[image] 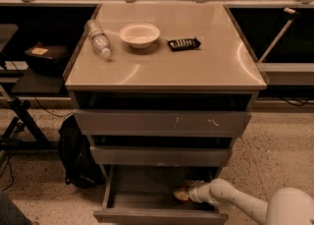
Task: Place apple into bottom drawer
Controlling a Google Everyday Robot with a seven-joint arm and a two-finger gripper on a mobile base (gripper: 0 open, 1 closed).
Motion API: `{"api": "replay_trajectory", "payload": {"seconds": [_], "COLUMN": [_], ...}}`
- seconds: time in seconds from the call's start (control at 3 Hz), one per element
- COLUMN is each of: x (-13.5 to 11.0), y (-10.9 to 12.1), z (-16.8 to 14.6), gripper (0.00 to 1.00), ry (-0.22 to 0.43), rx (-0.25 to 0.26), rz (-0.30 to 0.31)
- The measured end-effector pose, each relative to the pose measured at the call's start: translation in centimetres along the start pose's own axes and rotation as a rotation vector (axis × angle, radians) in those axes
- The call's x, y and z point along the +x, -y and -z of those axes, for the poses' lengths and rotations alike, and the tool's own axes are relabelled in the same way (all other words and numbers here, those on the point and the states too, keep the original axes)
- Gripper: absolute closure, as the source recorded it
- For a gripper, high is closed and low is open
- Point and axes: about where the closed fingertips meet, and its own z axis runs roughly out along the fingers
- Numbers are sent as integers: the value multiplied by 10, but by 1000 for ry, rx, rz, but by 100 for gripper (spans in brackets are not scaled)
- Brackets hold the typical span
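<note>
We find the gripper low inside the open bottom drawer, in its right half and close behind the front panel. We cannot tell whether the gripper is closed, apart or clamped on anything. The apple shows only as a small orange patch right at the gripper's tip, within the drawer; we cannot tell whether it rests on the drawer floor or hangs clear of it. The white arm enters from the lower right corner and passes over the drawer's right side.

The bottom drawer stands pulled well out from the cabinet. Above it, the middle drawer is out a little, and the top drawer, with pale scratches on the right of its front, is also slightly out.

On the cabinet top we note a white bowl near the back centre, a clear plastic bottle lying on its side to the bowl's left, and a flat black item to the bowl's right. All three are apart from one another.

A black backpack sits on the speckled floor against the cabinet's left side.
</note>
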Motion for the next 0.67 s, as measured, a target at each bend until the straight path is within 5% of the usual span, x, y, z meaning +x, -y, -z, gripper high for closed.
{"api": "replay_trajectory", "payload": {"seconds": [0.33,0.67], "x": [2,2], "y": [2,2], "z": [-3,-3], "gripper": [100,81], "ry": [1,1], "rx": [3,3], "rz": [-4,-4]}}
